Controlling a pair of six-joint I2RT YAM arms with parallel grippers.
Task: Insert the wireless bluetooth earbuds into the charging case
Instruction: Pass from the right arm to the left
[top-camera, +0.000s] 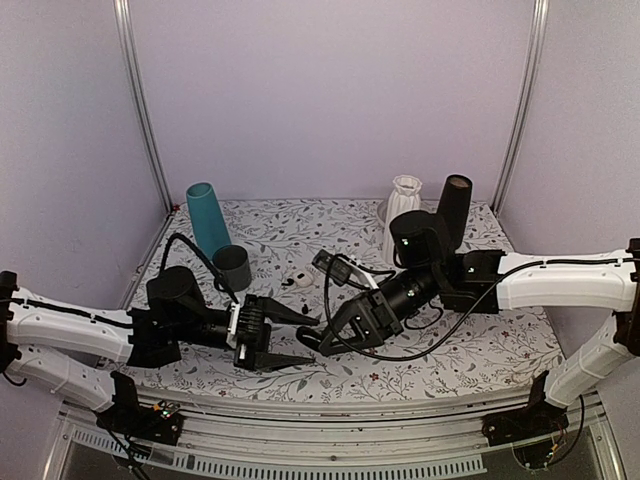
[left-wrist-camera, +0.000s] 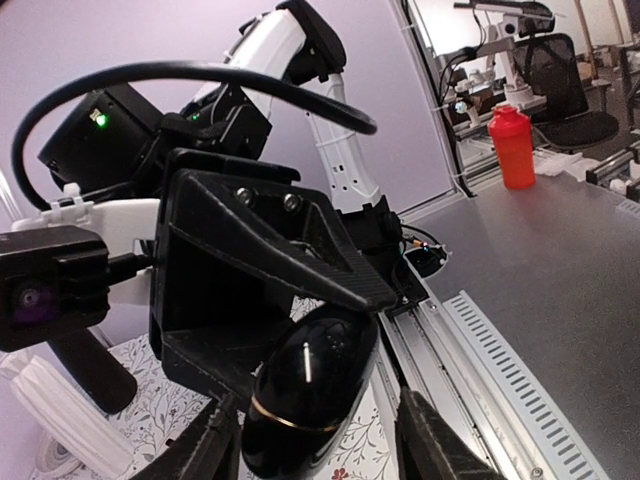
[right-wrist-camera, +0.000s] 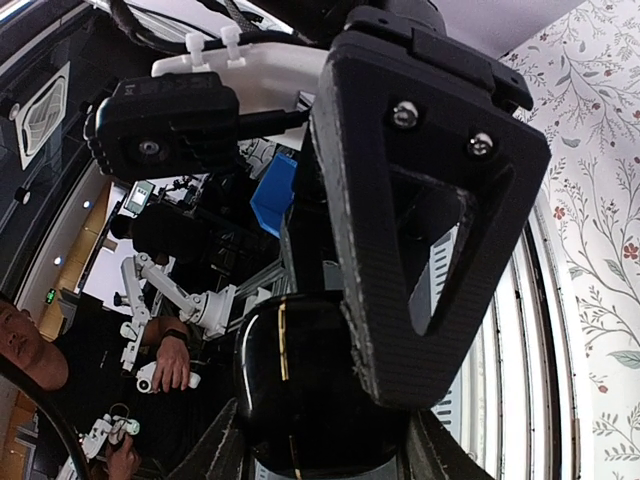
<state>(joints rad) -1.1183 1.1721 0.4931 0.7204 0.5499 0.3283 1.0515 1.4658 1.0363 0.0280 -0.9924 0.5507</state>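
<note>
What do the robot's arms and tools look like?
The left arm and right arm have white links and black joints. The left tool and right tool are black, with triangular cut-out fingers fastened by two screws. Black cables loop along each arm.

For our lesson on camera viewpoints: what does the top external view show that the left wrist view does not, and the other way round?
Only the top external view: the tall teal cylindrical cup and the short grey mug beside it. Only the left wrist view: the red plastic shaker bottle beyond the table, and the gold seam on the glossy black pebble-shaped charging case. Both: the right claw and the floral-patterned table cover.
</note>
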